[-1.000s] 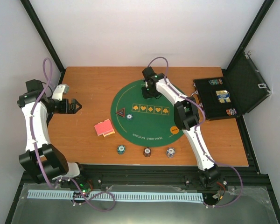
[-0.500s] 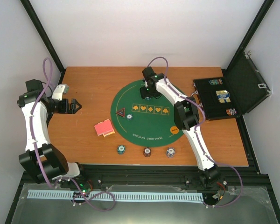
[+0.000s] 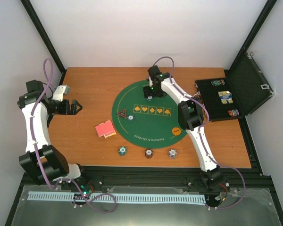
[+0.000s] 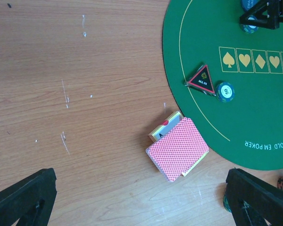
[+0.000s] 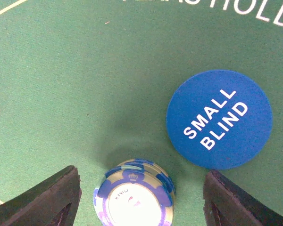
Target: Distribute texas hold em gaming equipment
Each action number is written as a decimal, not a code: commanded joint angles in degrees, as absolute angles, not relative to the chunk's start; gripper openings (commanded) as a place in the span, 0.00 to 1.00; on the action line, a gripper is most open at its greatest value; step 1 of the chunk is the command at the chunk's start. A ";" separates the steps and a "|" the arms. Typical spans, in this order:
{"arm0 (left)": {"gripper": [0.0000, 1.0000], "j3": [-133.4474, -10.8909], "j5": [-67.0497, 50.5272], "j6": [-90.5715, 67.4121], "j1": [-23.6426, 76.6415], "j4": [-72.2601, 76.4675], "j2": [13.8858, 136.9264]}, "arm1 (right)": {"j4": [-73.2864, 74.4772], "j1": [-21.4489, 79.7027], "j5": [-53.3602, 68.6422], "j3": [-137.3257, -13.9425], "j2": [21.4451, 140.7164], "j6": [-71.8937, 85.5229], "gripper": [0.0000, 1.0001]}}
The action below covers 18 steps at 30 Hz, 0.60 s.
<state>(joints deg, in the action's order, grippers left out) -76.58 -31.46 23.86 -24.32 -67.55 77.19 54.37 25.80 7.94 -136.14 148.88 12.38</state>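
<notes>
Chips (image 5: 133, 195) in a small blue and white stack sit on the green mat (image 5: 61, 70) between the fingers of the right gripper (image 5: 142, 172). The fingers are apart and do not touch the stack, and the blue round button (image 5: 219, 119) lies just beside it. The left gripper (image 4: 139, 186) is wide open over the wood table (image 4: 61, 94) and holds nothing, near the pink-red cards (image 4: 178, 149) that lie just beside the mat.
</notes>
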 commanded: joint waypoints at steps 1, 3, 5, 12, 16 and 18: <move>1.00 -79.35 -31.40 24.70 -24.17 -67.68 77.43 | 54.71 24.40 9.07 -136.53 150.12 13.78 0.72; 1.00 -79.28 -31.25 24.79 -24.13 -67.68 77.43 | 54.13 23.82 9.80 -136.94 150.60 14.48 0.72; 1.00 -79.15 -31.16 24.88 -24.14 -67.60 77.43 | 53.88 23.11 10.33 -137.83 151.25 14.82 0.72; 1.00 -79.27 -30.75 25.02 -24.14 -67.28 77.43 | 52.38 22.24 12.36 -141.25 152.75 15.40 0.72; 1.00 -79.45 -30.65 24.72 -24.17 -67.24 77.56 | 52.68 22.21 12.33 -143.21 151.91 16.26 0.72; 1.00 -79.61 -30.50 24.50 -24.17 -67.30 77.61 | 53.69 22.24 10.70 -142.87 149.76 16.18 0.72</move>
<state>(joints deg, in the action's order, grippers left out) -76.71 -30.76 24.03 -24.32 -67.51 77.21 52.93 22.48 11.79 -141.05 151.28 15.22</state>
